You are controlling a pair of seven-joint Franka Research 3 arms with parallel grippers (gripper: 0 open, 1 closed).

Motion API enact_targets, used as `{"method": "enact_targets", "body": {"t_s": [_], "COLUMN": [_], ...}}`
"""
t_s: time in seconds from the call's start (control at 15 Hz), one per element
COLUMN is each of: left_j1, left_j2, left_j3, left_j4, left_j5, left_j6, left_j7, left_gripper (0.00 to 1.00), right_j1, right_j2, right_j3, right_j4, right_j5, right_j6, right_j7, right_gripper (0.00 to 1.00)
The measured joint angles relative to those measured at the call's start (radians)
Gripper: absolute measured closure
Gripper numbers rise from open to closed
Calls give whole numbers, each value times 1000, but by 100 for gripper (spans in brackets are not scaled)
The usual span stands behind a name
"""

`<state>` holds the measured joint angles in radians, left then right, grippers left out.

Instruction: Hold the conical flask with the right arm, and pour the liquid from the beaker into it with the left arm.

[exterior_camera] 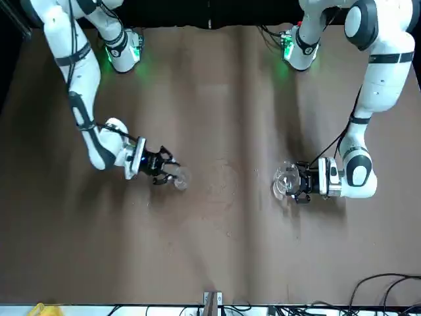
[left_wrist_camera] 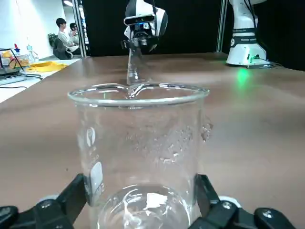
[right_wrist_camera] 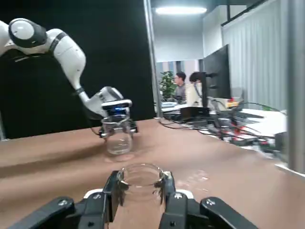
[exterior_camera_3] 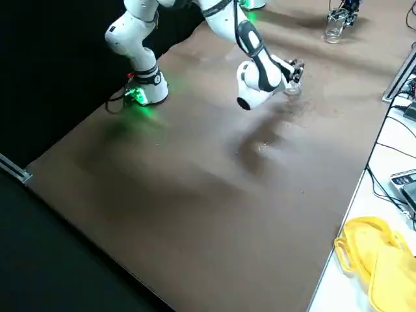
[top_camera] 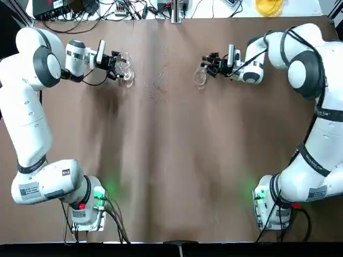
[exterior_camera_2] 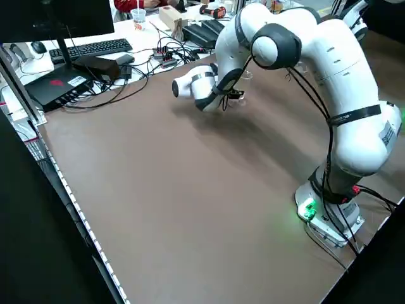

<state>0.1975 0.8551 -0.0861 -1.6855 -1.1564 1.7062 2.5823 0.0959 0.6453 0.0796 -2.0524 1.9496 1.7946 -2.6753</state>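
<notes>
Black fingers of the left gripper are closed round the sides of the beaker, and those of the right gripper clasp the conical flask by its narrow upper part; we find both vessels held. Largest in our survey is the table with its smooth brown covering. Over its left part reaches the left arm, white and jointed with grey bands, its gripper towards the far side. Opposite stands the right arm, of like build, with black cable looped at its lowest link; its gripper is also towards the far side, well apart from the other. Beyond the table's far edge we record a black flat monitor, then a soft-looking yellow article on a white surface, near the right-hand end. We note the beaker, straight-sided clear glass, upright in the left gripper, with droplets on its wall; we cannot tell the level of its contents. Smaller is the conical flask, clear glass, in the right gripper, the two vessels apart. Least of all, small clear droplets are scattered on the covering between the vessels, nearer the beaker.
</notes>
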Motion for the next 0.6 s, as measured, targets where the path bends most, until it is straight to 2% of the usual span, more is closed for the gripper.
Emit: {"method": "enact_targets", "body": {"t_s": [0.27, 0.6], "left_j1": [26, 40], "left_j2": [43, 51], "left_j3": [-1, -3], "left_j4": [0, 1], "left_j5": [-14, -20], "left_j6": [-13, -18], "left_j7": [69, 72], "left_gripper": [4, 4], "right_j1": [-192, -423], "right_j2": [-22, -26], "right_j3": [-5, -8], "right_j4": [21, 73], "right_j5": [-296, -556], "right_j6": [-9, -83], "right_j7": [74, 81], "right_gripper": [60, 60]}}
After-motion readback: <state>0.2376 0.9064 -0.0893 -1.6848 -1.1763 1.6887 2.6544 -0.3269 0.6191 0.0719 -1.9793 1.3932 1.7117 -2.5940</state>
